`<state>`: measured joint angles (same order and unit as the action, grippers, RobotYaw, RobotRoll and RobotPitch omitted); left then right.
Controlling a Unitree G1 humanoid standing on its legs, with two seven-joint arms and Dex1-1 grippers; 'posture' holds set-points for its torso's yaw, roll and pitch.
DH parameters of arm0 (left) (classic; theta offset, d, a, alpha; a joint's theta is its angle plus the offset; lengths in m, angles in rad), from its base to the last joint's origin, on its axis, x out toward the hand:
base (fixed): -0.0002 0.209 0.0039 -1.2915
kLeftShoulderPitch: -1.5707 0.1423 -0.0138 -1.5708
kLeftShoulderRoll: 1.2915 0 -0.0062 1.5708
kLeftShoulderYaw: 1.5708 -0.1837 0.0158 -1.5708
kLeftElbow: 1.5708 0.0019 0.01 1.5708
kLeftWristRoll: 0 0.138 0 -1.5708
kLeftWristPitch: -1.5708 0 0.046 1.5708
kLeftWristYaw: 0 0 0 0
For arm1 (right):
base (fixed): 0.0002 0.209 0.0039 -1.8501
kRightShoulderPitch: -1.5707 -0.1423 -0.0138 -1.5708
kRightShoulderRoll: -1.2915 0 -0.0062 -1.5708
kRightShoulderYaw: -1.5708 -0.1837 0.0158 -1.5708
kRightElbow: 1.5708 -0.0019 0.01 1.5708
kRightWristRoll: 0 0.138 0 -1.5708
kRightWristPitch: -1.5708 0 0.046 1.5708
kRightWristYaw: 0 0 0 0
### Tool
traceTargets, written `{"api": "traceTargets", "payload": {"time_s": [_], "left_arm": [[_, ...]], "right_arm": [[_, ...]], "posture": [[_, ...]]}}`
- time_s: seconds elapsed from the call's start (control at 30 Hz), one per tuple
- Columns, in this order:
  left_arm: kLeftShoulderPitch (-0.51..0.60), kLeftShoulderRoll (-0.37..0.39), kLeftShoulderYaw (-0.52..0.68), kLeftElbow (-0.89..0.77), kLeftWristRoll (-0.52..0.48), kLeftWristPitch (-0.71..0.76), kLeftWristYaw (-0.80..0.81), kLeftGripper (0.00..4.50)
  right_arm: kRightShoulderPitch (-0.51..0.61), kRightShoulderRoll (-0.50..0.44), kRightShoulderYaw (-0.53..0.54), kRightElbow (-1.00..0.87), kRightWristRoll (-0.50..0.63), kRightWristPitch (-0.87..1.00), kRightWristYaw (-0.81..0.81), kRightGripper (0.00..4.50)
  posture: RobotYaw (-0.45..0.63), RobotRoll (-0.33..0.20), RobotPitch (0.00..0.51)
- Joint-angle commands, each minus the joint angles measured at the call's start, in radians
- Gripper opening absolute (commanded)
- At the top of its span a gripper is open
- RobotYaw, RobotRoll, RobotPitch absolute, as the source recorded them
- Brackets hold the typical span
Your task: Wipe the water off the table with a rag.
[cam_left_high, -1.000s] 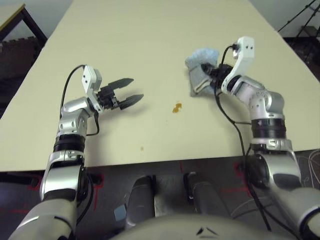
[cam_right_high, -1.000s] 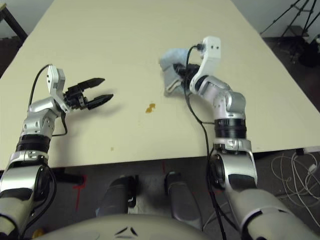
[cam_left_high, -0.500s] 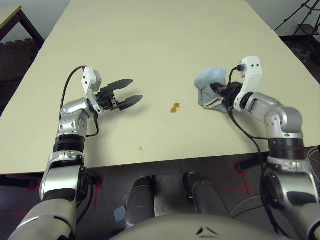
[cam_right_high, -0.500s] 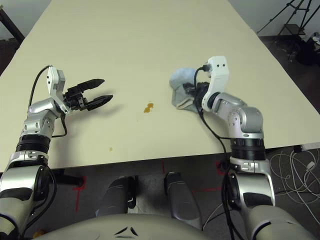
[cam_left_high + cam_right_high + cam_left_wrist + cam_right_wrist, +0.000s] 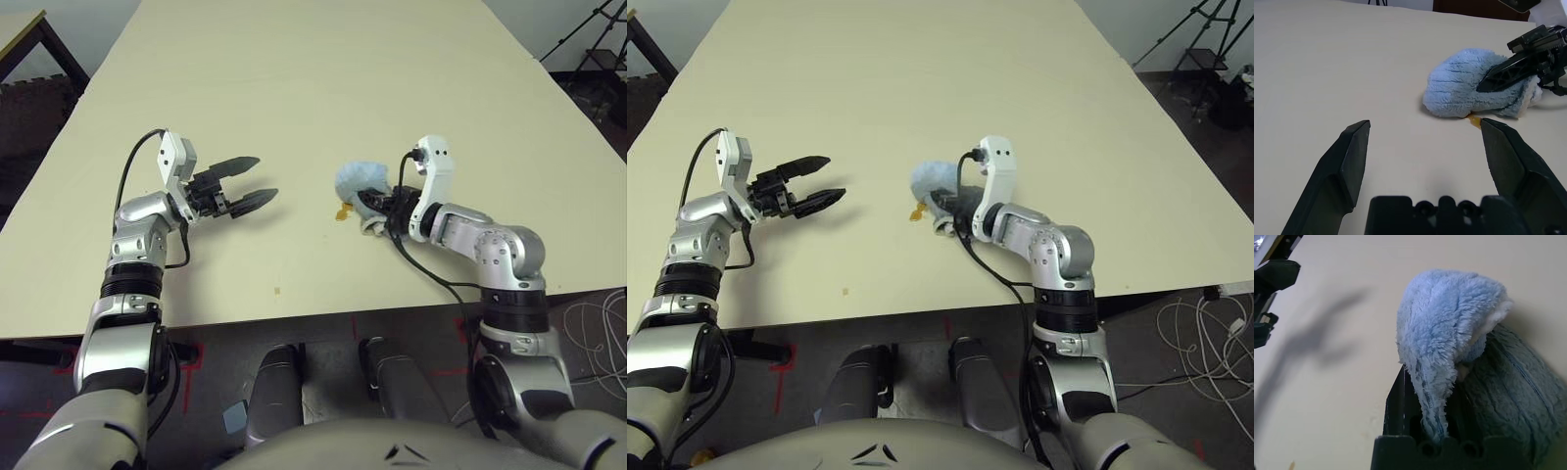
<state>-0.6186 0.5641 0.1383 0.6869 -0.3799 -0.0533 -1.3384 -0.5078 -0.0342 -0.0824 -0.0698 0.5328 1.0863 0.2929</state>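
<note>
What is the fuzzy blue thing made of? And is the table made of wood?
The rag looks like soft terry cloth: its light blue pile is fluffy, with ribbed rows. The table has a smooth, matte, pale cream top with no wood grain showing. It may be painted or laminated board, but I cannot tell.

Counter (image 5: 294, 88): smooth top, pale cream-yellow, matt with a faint even sheen, no visible grain.

Rag (image 5: 1469, 90): light blue-grey terry cloth, soft and fuzzy pile, ribbed in rows on one face; paler, whitish hemmed edge (image 5: 1493, 318) with shaggier fibres.

Water (image 5: 1475, 120): small orange-brown wet blotch, glossy, at the rag's edge.

Left gripper (image 5: 245, 183): fingers (image 5: 1349, 161) black, hard plastic look, matt with slightly textured faces. Right gripper (image 5: 377, 201): black fingers (image 5: 1503, 73) of the same dull plastic, pressed into the cloth.

Forearms (image 5: 480, 235): silver, satin metallic finish, with black bands; white glossy plastic camera housings (image 5: 431, 162) at the wrists; thin black rubbery cables (image 5: 132, 176).
</note>
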Motion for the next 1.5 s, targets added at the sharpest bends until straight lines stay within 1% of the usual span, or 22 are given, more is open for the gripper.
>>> {"api": "traceTargets", "payload": {"time_s": [0.03, 0.3, 0.53, 0.63, 0.73, 0.8, 0.93, 1.2, 1.33, 1.5], "left_arm": [[0.018, 0.012, 0.002, -0.011, 0.000, 0.012, -0.009, 4.50], [0.049, 0.014, 0.011, -0.045, -0.006, 0.023, 0.000, 4.50], [0.062, 0.010, 0.014, -0.067, -0.009, 0.034, 0.012, 4.50], [0.062, 0.008, 0.013, -0.068, -0.010, 0.034, 0.015, 4.50], [0.062, 0.005, 0.011, -0.068, -0.010, 0.033, 0.017, 4.50], [0.060, 0.004, 0.011, -0.067, -0.010, 0.032, 0.019, 4.50], [0.058, 0.003, 0.010, -0.062, -0.010, 0.027, 0.019, 4.50], [0.032, -0.007, 0.003, -0.030, 0.000, 0.010, 0.018, 4.50], [0.018, -0.011, 0.002, -0.013, 0.004, 0.002, 0.015, 4.50], [0.010, -0.014, 0.000, 0.004, 0.006, -0.009, 0.012, 4.50]], "right_arm": [[-0.021, 0.027, 0.033, 0.034, -0.001, -0.001, -0.005, 0.02], [-0.068, 0.091, 0.038, 0.107, -0.001, -0.029, -0.023, 0.02], [-0.131, 0.176, 0.022, 0.173, 0.010, -0.052, -0.053, 0.02], [-0.145, 0.192, 0.026, 0.190, 0.008, -0.061, -0.054, 0.02], [-0.151, 0.186, 0.042, 0.210, 0.000, -0.078, -0.044, 0.02], [-0.151, 0.157, 0.046, 0.222, -0.012, -0.093, -0.032, 0.02], [-0.146, 0.061, 0.045, 0.232, -0.036, -0.115, 0.006, 0.02], [-0.162, -0.096, 0.018, 0.214, -0.028, -0.107, 0.061, 0.02], [-0.145, -0.233, 0.034, 0.173, -0.037, -0.085, 0.125, 0.02], [-0.131, -0.350, 0.045, 0.167, -0.063, -0.109, 0.180, 0.02]], "posture": [[-0.14, 0.000, 0.167], [-0.13, 0.000, 0.176], [-0.12, 0.000, 0.180], [-0.12, 0.000, 0.180], [-0.12, 0.000, 0.178], [-0.12, 0.000, 0.176], [-0.13, 0.000, 0.169], [-0.15, 0.000, 0.160], [-0.16, 0.000, 0.157], [-0.16, 0.000, 0.156]]}}
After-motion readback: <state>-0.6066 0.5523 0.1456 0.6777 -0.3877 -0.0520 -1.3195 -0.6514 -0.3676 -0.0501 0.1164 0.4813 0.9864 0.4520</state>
